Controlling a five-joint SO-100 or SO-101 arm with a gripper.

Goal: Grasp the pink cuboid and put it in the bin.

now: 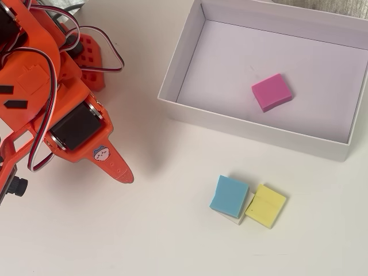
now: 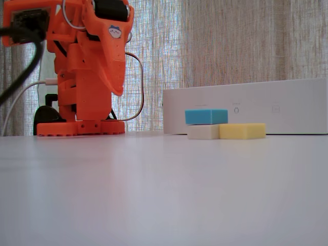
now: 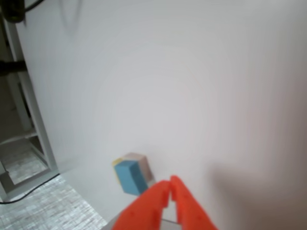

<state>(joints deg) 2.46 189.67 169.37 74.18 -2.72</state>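
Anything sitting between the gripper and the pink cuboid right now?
In the overhead view, bare table and then the near-left wall of the bin lie between the gripper and the pink cuboid. The cuboid rests on the bin floor.

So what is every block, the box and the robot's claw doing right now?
Pink block: lying flat inside the box.
Box: open on top, holding only the pink block.
Blue block: resting on a white block.
Yellow block: on the table beside them.
Claw: shut, empty, up off the table.
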